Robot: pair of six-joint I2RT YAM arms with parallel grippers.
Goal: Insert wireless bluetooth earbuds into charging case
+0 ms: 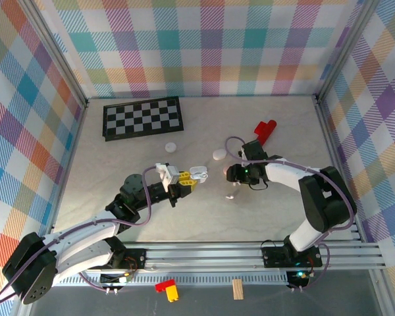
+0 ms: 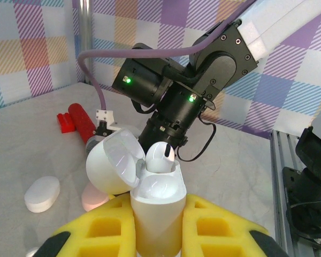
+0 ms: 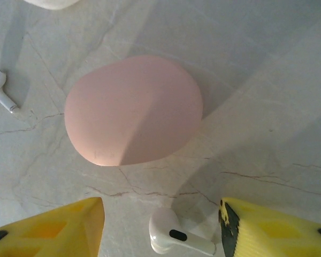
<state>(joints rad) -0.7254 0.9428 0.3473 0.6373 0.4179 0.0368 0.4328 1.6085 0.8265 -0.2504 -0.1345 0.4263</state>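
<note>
My left gripper (image 2: pixel 158 217) is shut on a white charging case (image 2: pixel 156 206) held upright, its lid (image 2: pixel 111 163) swung open to the left. One white earbud (image 2: pixel 160 158) sits in the case's far socket. In the top view the left gripper (image 1: pixel 188 178) holds the case (image 1: pixel 197 174) near the table's middle. My right gripper (image 3: pixel 161 214) is open and points down at the table. A loose earbud (image 3: pixel 176 239) lies flat between its yellow fingers (image 3: pixel 53 227), its stem toward the right finger. Another earbud (image 3: pixel 0 88) lies to the far left, hidden by the held case in the top view.
A pink pebble-shaped case (image 3: pixel 134 110) lies shut just beyond the right gripper (image 1: pixel 232 174). A white shut case (image 1: pixel 218 154) and a small white disc (image 1: pixel 170 147) lie further back. A checkerboard (image 1: pixel 143 117) sits back left, a red object (image 1: pixel 264 130) back right.
</note>
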